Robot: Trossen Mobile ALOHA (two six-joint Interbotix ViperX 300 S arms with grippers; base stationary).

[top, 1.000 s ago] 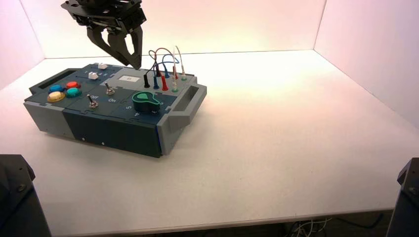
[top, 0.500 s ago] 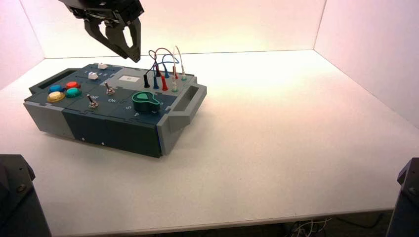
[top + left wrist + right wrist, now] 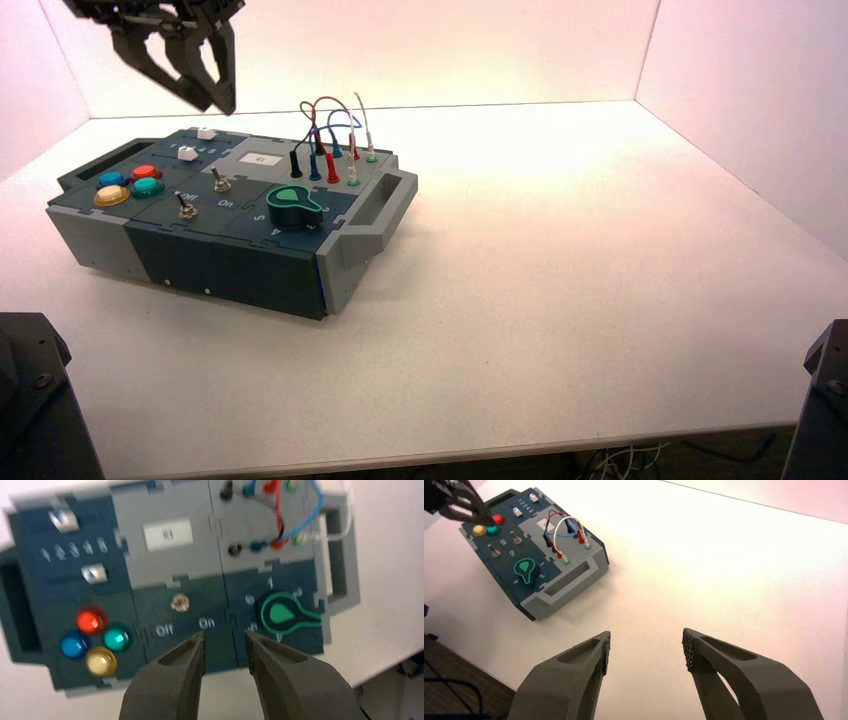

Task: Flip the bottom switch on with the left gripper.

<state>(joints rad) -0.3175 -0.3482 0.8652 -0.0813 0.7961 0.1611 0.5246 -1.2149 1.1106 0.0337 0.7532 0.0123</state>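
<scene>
High and wrist cameras share the box [image 3: 235, 195].

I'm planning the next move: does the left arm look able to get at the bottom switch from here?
Probably yes: the left gripper hovers above the box, and nothing stands over the bottom toggle switch.

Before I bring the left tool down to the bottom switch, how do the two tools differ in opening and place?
The left tool is open, but its fingers stand closer together than those of the right tool. The left tool hangs raised, its wrist view taking in most of the button box; the right tool waits off to the box's right, facing the tabletop. Both are black, two-fingered, open and holding nothing.
</scene>
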